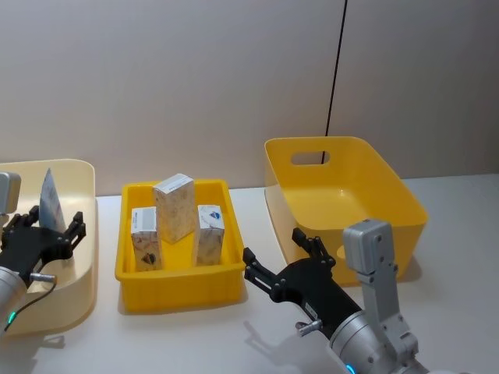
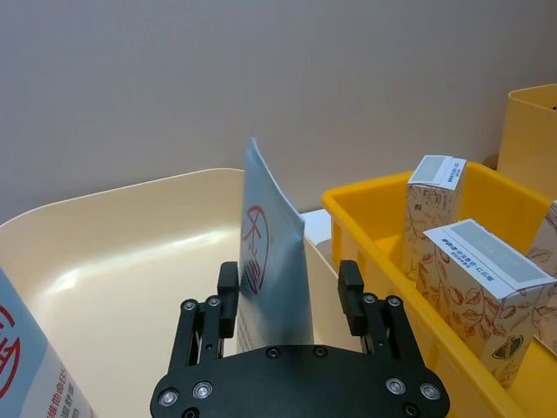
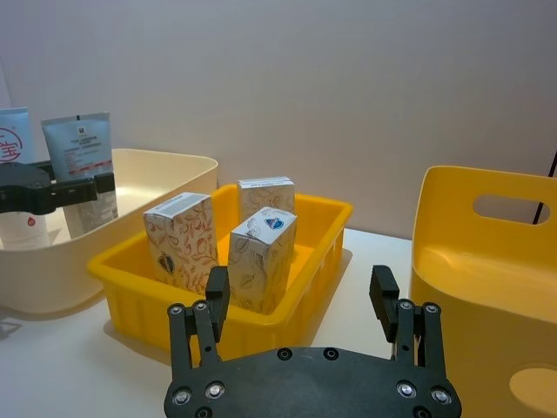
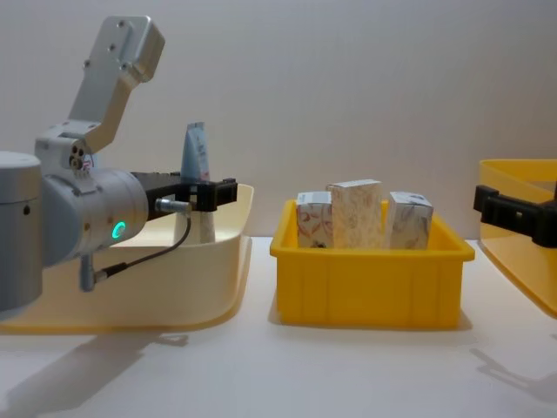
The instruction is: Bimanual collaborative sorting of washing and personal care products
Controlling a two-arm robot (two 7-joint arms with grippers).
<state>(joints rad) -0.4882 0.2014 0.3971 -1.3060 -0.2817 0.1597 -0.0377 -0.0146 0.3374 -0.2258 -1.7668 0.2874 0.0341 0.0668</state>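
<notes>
Left gripper [image 2: 289, 283] jaws sit released around an upright blue tube [image 2: 274, 235] inside the cream bin [image 2: 130, 218] at the counter [image 1: 195, 335] left edge, while the right gripper [image 3: 300, 292] jaws are released and empty near the front edge, beside the yellow tray [image 1: 179, 284] holding three cartons [image 1: 174, 204].

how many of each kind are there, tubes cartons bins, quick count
tubes: 2
cartons: 3
bins: 3 (cream bin, yellow tray, deep yellow bin)
total: 8
</notes>
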